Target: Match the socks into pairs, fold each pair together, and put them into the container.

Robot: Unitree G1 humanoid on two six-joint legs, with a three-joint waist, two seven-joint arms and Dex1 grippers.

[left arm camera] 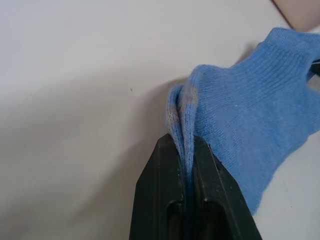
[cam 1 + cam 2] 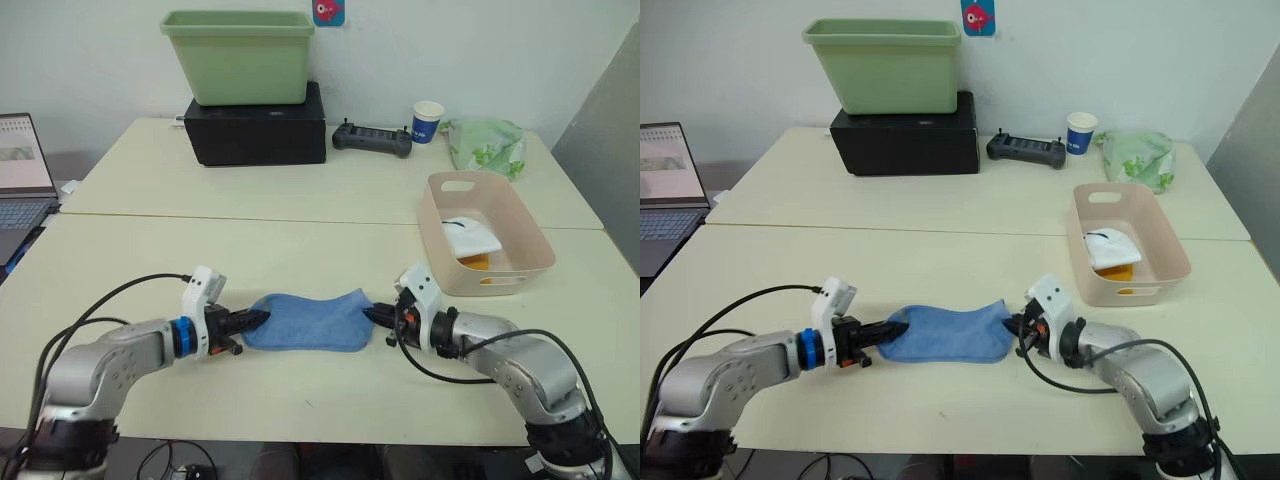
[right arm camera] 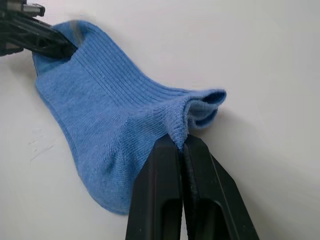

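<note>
- Head views: the soft medium-blue fabric socks (image 2: 305, 320) are lying flat on the cream table (image 2: 300, 390), stretched between both hands, beside the low pale pink plastic container (image 2: 520, 255).
- Left wrist view: the left hand (image 1: 187, 150) is pinching one sock end, fingers clamped tight.
- Right wrist view: the right hand (image 3: 181, 145) is gripping the cuff end, fingers closed on fabric.

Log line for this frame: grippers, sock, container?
left gripper: shut on blue socks toe end | right gripper: shut on cuff end | socks flat on table | container: white and yellow socks inside

Blue socks (image 2: 305, 321) lie flat; pink container (image 2: 437, 240) holds white and yellow.
</note>
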